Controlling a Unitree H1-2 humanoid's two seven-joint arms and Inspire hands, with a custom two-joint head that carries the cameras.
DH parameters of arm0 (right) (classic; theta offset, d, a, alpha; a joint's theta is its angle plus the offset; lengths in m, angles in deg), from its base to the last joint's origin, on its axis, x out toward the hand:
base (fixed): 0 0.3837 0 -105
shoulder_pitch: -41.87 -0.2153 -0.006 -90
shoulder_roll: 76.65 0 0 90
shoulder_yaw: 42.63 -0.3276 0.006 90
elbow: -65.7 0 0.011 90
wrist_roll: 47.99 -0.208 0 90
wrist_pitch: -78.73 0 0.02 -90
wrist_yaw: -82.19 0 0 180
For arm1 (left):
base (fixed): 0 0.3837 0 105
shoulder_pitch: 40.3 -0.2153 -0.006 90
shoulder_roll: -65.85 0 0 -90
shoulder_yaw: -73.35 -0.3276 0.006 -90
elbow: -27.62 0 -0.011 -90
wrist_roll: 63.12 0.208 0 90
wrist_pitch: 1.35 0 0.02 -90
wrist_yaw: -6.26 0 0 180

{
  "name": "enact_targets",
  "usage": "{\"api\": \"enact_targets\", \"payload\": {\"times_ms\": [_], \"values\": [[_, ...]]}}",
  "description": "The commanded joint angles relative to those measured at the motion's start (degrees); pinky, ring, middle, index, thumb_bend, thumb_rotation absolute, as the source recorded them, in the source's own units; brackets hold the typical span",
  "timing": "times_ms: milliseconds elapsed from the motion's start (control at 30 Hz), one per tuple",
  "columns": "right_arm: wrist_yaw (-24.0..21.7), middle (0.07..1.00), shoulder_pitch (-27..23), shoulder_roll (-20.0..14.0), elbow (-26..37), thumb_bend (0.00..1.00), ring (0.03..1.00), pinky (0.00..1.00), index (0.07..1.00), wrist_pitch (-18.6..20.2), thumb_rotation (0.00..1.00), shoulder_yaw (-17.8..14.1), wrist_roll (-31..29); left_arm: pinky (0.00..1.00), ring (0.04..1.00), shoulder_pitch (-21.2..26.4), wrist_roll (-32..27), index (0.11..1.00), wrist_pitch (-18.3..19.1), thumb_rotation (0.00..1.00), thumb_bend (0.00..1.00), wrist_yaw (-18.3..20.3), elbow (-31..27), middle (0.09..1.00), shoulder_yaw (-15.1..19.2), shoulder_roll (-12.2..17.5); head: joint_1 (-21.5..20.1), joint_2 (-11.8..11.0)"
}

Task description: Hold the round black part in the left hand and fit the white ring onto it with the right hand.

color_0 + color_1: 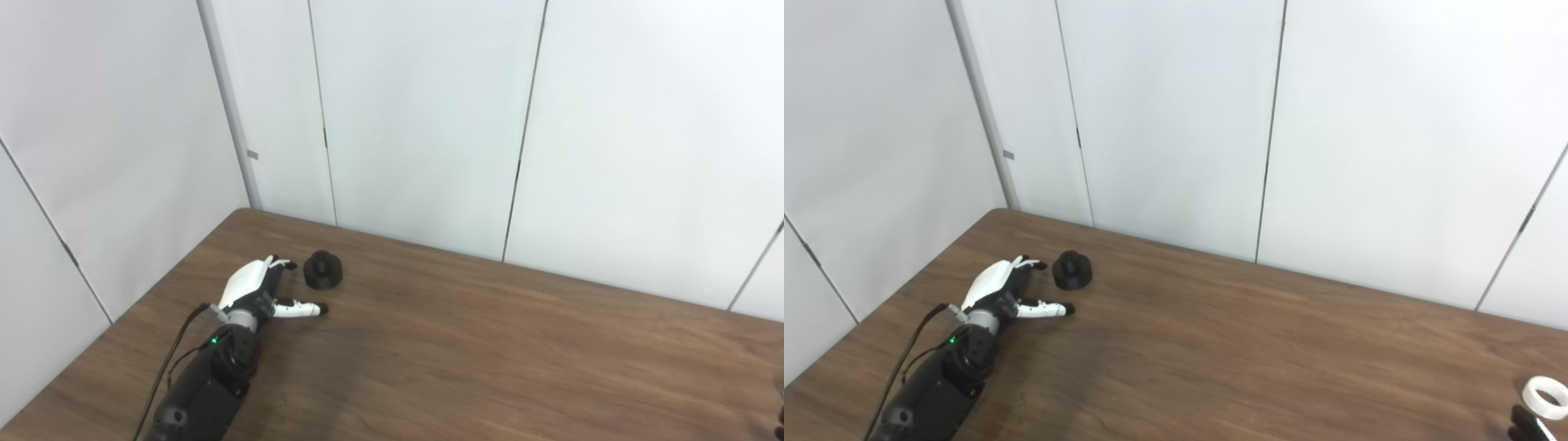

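The round black part (323,269) stands on the brown table (465,343) near its far left corner; it also shows in the right eye view (1072,270). My left hand (254,286) lies low over the table just left of the part, open, with the thumb pointing right below the part and the fingertips close to it but apart from it. The white ring (1545,397) shows only in the right eye view, at the bottom right edge. Only a dark tip of my right hand (1526,422) is in view, right beside the ring; whether it holds the ring I cannot tell.
White wall panels (429,122) close off the table at the back and on the left. The table's left edge runs close to my left forearm (202,386). A black cable (165,367) hangs along that arm.
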Motion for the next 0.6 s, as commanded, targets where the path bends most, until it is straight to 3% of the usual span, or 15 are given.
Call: {"api": "enact_targets", "payload": {"times_ms": [0, 200, 567], "values": [[0.18, 0.957, 0.93, -0.82, 1.03, 0.65, 0.950, 0.90, 0.922, 1.10, 0.74, -0.39, 0.38, 1.00, 1.000, 2.16, 0.67, 0.815, -0.56, 0.33, 1.00, 0.78, 0.37, 1.000, -1.17, 1.69, -0.06, 0.11], [0.27, 0.954, 1.43, -0.99, 1.20, 0.67, 0.953, 0.90, 0.921, 0.89, 0.75, -0.56, 0.26, 1.00, 1.000, 3.33, 4.96, 0.807, 0.53, 0.28, 1.00, 0.57, 1.41, 1.000, -5.98, 2.81, 0.01, 0.49], [0.19, 0.957, 2.99, -1.54, 3.09, 0.72, 0.964, 0.93, 0.916, 2.31, 0.76, -1.00, -0.49, 1.00, 1.000, 3.94, 6.64, 0.826, 2.29, 0.28, 1.00, -0.15, 2.15, 1.000, -8.82, 2.41, 0.01, 0.91]]}}
